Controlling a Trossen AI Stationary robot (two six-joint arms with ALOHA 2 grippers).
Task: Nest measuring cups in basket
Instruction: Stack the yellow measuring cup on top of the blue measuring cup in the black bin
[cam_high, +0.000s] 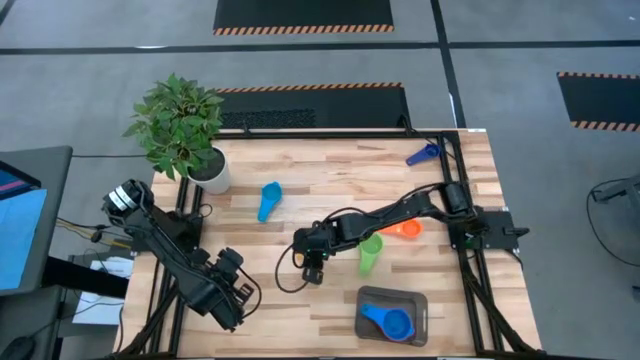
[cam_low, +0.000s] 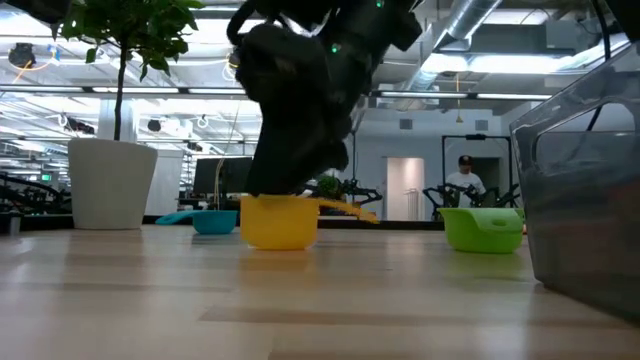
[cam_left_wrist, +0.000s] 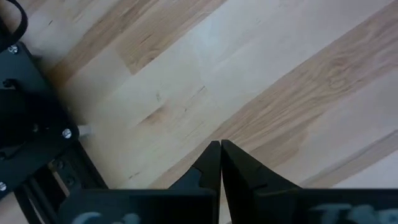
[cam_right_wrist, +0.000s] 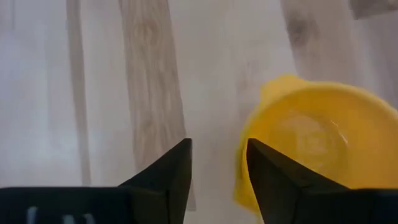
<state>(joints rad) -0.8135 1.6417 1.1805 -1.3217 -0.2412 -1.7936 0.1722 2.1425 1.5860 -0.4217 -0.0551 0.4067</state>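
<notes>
Right gripper (cam_right_wrist: 217, 165) is low over the yellow cup (cam_right_wrist: 311, 146), fingers parted, the cup's rim between them; one finger stands just inside the rim, the other over bare wood. From above the cup is hidden under the gripper (cam_high: 312, 262); the low view has the yellow cup (cam_low: 278, 220) sitting flat on the table (cam_high: 330, 180).

Landmark = basket (cam_high: 415, 300), near table edge. It holds a blue cup (cam_high: 387, 322). Yellow cup: well left of the basket, mid-table. Green cup (cam_high: 370, 255): just beyond the basket, right beside the right forearm. Orange cup (cam_high: 405, 228): past the green one, under the arm. Light-blue cup (cam_high: 268, 200): farther, left. Dark-blue cup (cam_high: 421, 154): at the far table edge.

Left gripper (cam_left_wrist: 221, 165) is clenched, empty, parked at the near-left corner, well away from the basket.

Risks, my read:
- Fingers are straddling the yellow rim, so closing here likely grips the cup's wall.
- A sweep toward the basket could knock the green cup with the forearm.
- The dark-blue cup has little margin at the edge; a nudge could drop it.

Open wood left of and nearer than the yellow cup. Plant pot (cam_high: 210, 172) is at the far-left corner, out of the path.
</notes>
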